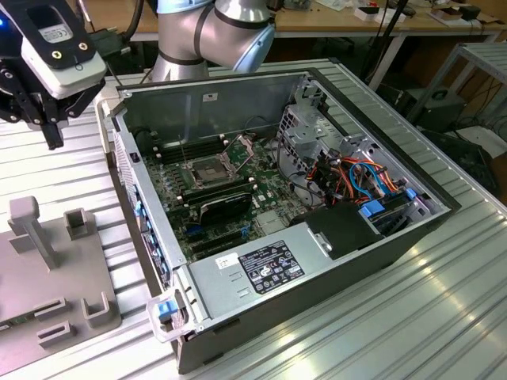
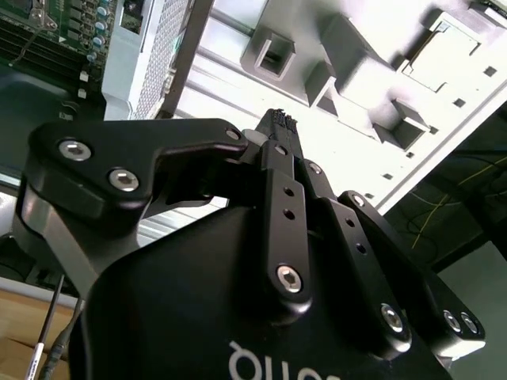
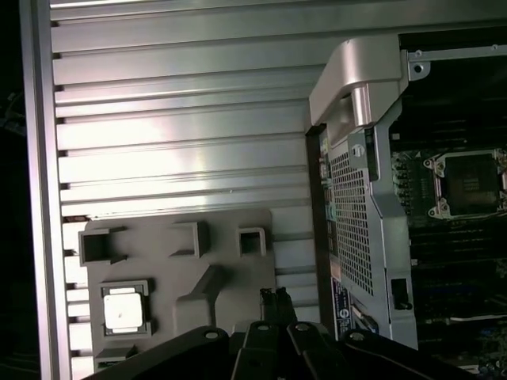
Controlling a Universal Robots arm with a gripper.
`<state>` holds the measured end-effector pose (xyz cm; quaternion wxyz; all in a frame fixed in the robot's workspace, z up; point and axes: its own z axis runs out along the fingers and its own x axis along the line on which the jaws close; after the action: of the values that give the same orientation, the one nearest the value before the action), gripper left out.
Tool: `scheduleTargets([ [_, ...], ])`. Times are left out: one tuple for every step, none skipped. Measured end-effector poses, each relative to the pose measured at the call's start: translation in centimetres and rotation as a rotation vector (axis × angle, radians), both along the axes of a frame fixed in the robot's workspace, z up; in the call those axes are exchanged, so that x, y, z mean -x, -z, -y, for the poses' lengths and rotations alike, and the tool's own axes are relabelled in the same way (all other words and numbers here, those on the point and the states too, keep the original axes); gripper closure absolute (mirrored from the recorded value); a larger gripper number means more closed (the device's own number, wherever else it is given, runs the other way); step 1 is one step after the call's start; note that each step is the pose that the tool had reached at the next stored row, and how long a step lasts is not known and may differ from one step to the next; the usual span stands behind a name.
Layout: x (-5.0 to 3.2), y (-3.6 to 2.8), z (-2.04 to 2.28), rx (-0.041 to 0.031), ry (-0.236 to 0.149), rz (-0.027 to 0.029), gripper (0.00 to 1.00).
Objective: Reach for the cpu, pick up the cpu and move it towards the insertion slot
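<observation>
Hanging empty and fully closed, the gripper [image 3: 275, 295], partly cut off in view, is apart from the cpu [image 3: 124, 307].

I stand over a ribbed aluminium table [image 1: 412, 317]. Two things rest directly on it: an open computer case [image 1: 206, 107] lying on its side, and a grey holder plate [image 1: 47, 285] just beside it, toward the exterior view's left.
</observation>
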<state>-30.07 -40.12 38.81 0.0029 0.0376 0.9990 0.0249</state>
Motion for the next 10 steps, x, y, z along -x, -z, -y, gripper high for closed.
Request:
scheduleTargets([
  [0.14,0.0,0.0,-0.0001,0.0,0.0,0.89],
  [0.44,0.01,0.01,-0.0003,0.0,0.0,0.89],
  [0.57,0.02,0.01,-0.0004,0.0,0.0,0.89],
  [0.7,0.02,0.01,-0.0005,0.0,0.0,0.89],
  [0.86,0.03,0.02,-0.0005,0.0,0.0,0.89],
  [0.99,0.03,0.02,-0.0006,0.0,0.0,0.89],
  [1.19,0.04,0.03,-0.0007,0.0,0.0,0.89],
  [1.31,0.05,0.03,-0.0007,0.0,0.0,0.89],
  [1.47,0.05,0.05,-0.0007,0.0,0.0,0.89],
  [1.64,0.05,0.06,-0.0006,0.0,0.0,0.89],
])
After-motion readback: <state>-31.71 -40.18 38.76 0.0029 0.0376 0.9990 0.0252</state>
